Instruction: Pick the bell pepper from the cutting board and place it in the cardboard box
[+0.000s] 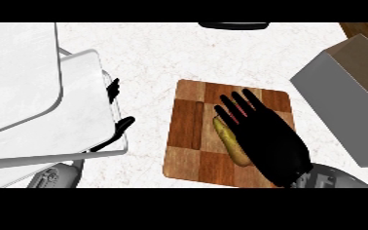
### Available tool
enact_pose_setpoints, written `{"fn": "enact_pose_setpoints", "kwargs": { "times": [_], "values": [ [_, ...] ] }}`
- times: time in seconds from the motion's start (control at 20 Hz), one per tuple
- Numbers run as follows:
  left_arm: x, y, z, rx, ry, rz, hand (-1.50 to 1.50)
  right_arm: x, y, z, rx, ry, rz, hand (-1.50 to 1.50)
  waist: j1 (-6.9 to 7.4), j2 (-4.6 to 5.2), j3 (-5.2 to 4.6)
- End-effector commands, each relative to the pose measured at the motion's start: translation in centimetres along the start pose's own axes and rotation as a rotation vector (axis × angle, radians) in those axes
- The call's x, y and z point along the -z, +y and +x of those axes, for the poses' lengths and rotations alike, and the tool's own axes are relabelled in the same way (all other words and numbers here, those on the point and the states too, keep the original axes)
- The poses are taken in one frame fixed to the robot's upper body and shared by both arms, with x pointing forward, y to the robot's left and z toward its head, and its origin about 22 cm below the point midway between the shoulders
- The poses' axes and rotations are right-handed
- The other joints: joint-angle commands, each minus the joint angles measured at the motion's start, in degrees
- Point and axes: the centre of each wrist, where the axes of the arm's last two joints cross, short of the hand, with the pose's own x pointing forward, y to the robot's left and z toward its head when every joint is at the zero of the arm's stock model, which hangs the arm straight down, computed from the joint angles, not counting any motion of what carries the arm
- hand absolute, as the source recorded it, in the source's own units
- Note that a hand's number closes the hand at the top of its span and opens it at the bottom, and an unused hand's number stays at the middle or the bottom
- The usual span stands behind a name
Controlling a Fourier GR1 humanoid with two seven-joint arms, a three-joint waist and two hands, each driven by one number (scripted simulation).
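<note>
A checkered wooden cutting board (191, 126) lies in the middle of the white counter. On its right half lies the bell pepper (231, 143), showing as a yellowish strip along the hand's left edge, with bits of red between the fingers. My right hand (269, 136) hovers flat over it, open, fingers straight and spread toward the far side, hiding most of the pepper. The cardboard box (334, 90) stands at the right edge, tilted, with a grey side wall and a brown top. Only the dark fingers (114, 89) of my left hand show, at the left beside the pale grey panels.
Large pale grey panels close to the camera fill the left side of the view, hiding most of my left forearm. A dark, flat object (233, 25) sits at the counter's far edge. White counter (151, 53) lies between the board and the far edge.
</note>
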Motion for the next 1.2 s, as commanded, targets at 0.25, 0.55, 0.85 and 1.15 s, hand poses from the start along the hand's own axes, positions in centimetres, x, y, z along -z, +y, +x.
{"fn": "enact_pose_setpoints", "kwargs": {
  "times": [0.25,0.55,0.85,1.15],
  "values": [
    [1.2,3.8,4.4,0.126,-0.156,-0.036,0.00,2.0,1.2,1.3,-0.029,0.059,-0.003,-1.50,0.58,-0.91,1.97],
    [3.1,3.8,4.6,0.094,-0.157,-0.030,0.00,3.4,2.3,0.7,-0.094,0.082,0.006,-1.50,-0.40,-0.55,1.93],
    [2.3,3.5,4.9,0.103,-0.157,-0.043,0.00,4.2,4.3,1.0,-0.040,0.053,0.036,-1.50,-0.11,-0.74,1.99],
    [3.0,4.0,5.9,0.091,-0.166,-0.026,0.00,5.1,5.2,-0.7,-0.043,0.057,0.055,-1.50,-0.33,-0.73,2.02]
  ]
}}
